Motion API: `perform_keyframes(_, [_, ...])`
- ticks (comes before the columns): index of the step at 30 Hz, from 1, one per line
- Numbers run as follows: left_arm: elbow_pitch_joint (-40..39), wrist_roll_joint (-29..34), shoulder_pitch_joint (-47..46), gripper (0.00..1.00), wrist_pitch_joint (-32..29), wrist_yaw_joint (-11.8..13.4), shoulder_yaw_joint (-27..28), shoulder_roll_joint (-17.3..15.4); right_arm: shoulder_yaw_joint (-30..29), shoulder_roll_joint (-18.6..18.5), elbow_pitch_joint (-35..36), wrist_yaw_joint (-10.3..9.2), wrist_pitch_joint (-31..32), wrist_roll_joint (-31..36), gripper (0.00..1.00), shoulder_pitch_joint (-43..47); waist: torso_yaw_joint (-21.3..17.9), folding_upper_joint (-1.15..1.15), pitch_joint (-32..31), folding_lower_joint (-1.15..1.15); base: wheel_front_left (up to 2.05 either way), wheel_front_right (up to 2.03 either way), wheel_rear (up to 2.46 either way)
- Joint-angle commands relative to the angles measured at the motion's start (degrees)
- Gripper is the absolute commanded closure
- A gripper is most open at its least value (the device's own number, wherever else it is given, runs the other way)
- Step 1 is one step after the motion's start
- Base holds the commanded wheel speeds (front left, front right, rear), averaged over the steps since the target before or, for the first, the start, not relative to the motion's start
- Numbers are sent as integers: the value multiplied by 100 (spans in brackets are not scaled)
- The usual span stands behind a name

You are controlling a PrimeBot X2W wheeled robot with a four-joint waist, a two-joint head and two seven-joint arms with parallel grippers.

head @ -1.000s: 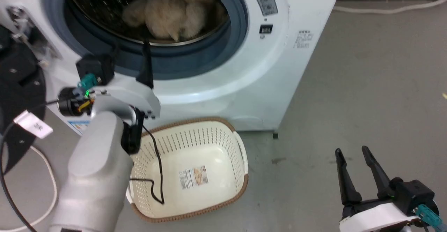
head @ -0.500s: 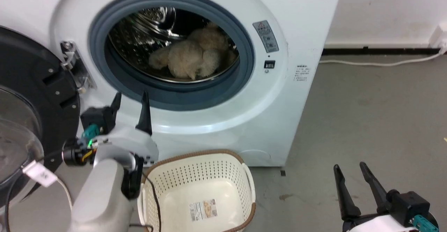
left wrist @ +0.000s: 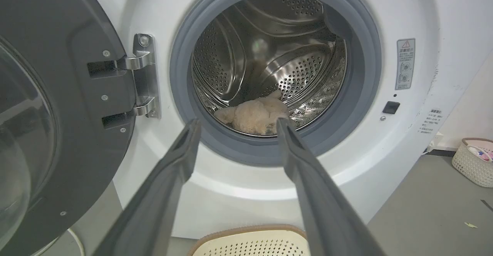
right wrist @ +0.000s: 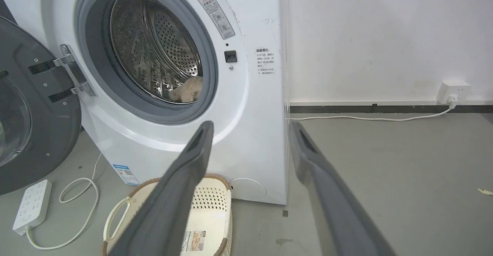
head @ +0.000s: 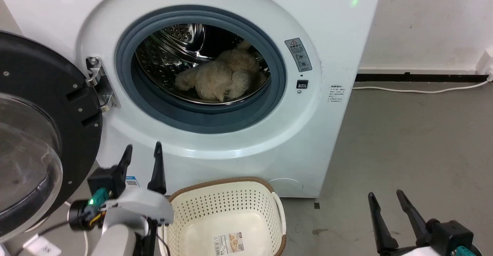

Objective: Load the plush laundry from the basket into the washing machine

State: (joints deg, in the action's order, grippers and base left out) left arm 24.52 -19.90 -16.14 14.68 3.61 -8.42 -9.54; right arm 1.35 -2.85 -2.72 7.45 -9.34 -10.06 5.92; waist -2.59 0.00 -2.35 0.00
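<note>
The plush laundry (head: 223, 79) lies inside the washing machine (head: 335, 48), a cream-beige heap low in the shiny perforated drum (head: 165, 56), just behind the grey door seal (head: 125, 71), near the centre of the head view. The black-framed glass door (head: 42, 94) stands swung wide at the left edge of the frame, hung on a metal hinge (head: 98, 82). On the floor (head: 416, 140) just in front of the machine, at the bottom centre, sits the basket (head: 219, 181), its pale bottom bare around a label sticker (head: 230, 243). The left claw (head: 143, 146) shows at the lower left, in front of the machine's white panel below the opening and up-left of the basket rim. Its two dark fingers are spread apart with nothing between them, and in the left wrist view their tips frame the plush in the drum. The right claw (head: 385, 193) is at the lower right over bare floor, well apart from the basket, its fingers likewise parted and holding nothing. A white cable (head: 416, 91) runs along the foot of the wall at the right. In the right wrist view a white power strip (right wrist: 32, 206) lies on the floor at the lower left, below the door.
</note>
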Motion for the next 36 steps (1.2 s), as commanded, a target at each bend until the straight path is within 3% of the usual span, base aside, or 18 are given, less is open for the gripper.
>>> perform_keyframes(1, [-97, 27, 163, 0, 31, 33, 25, -4, 14, -3, 35, 3, -1, -15, 0, 110, 1, 0, -3, 0, 0, 0, 0])
perform_keyframes(12, [-915, 21, 1064, 0, 31, 259, 152, 20, 41, -3, 42, 3, -6, -9, 0, 196, -16, 0, -22, 0, 0, 0, 0])
perform_keyframes(17, [-1070, 2, 1340, 0, -21, 235, 51, 37, 34, -3, 25, 3, -15, -28, 0, 230, -37, 0, -22, 0, 0, 0, 0])
perform_keyframes(36, [-1437, 60, 1480, 0, -262, 353, -119, -88, 14, -3, -34, 3, -36, -84, 0, 216, -31, 0, 48, 0, 0, 0, 0])
